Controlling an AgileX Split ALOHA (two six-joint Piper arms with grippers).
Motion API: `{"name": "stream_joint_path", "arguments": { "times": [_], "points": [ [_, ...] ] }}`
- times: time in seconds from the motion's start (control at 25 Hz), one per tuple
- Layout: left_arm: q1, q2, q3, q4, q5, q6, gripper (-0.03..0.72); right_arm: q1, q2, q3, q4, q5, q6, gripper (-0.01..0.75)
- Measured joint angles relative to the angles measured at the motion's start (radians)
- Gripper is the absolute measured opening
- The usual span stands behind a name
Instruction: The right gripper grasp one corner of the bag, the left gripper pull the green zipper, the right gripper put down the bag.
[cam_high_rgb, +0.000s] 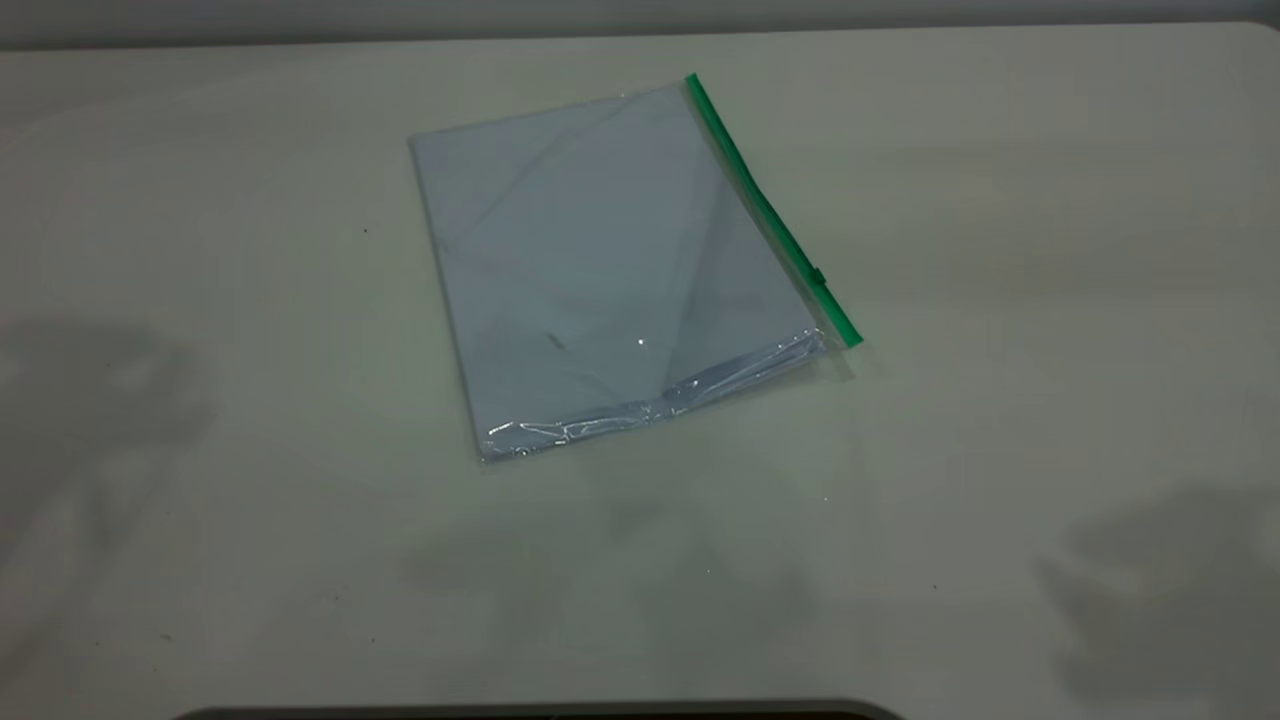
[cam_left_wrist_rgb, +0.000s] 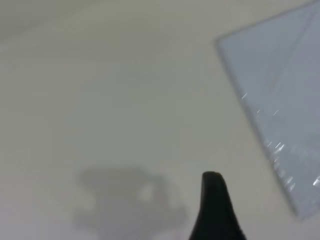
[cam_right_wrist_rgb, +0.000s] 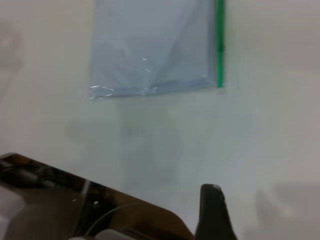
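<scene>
Looking at the desk (cam_high_rgb: 1000, 200) from outside, I see the bag (cam_high_rgb: 600, 260) lying flat near the middle, with no arm over it. The green zipper (cam_high_rgb: 770, 215) runs along the edge of the bag that faces the right arm's side, and its small slider (cam_high_rgb: 818, 276) sits close to the near end of the strip. Inside the bag there are pale sheets, and the near edge is wrinkled and shiny.

My left gripper (cam_left_wrist_rgb: 216, 210) shows only one dark finger tip in its wrist view, above bare desk, with a corner of the bag well apart from it. My right gripper (cam_right_wrist_rgb: 214, 212) also shows only one finger tip, and the bag with the green strip lies well ahead of it. For both grippers I cannot tell if they are wide or narrow, because the second finger is not in view.

I judge that the task is at its very start: the first step, the right gripper taking one corner, is not yet done. The next move calls for bringing the right gripper low to a corner near the zipper end, I think, and the flat thin plastic will be difficult to catch from the desk.
</scene>
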Motion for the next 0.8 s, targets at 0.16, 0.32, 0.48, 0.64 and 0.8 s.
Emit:
{"name": "stream_joint_path", "arguments": {
  "times": [0.16, 0.32, 0.48, 0.64, 0.8],
  "points": [
    [-0.034, 0.163, -0.075, -0.121, -0.06, 0.173, 0.588, 0.0, 0.149, -0.001, 0.142, -0.059, -0.171, 0.57],
    [-0.081, 0.299, -0.14, -0.178, -0.098, 0.325, 0.588, 0.003, 0.306, -0.004, 0.295, -0.115, -0.367, 0.57],
    [-0.128, 0.407, -0.19, -0.193, -0.128, 0.409, 0.588, 0.054, 0.465, -0.005, 0.482, -0.198, -0.552, 0.57],
    [-0.157, 0.472, -0.197, -0.195, -0.13, 0.428, 0.588, 0.126, 0.625, -0.009, 0.689, -0.301, -0.726, 0.57],
    [-0.167, 0.509, -0.2, -0.215, -0.13, 0.43, 0.588, 0.149, 0.783, -0.024, 0.921, -0.319, -0.915, 0.57]
  ]
}}
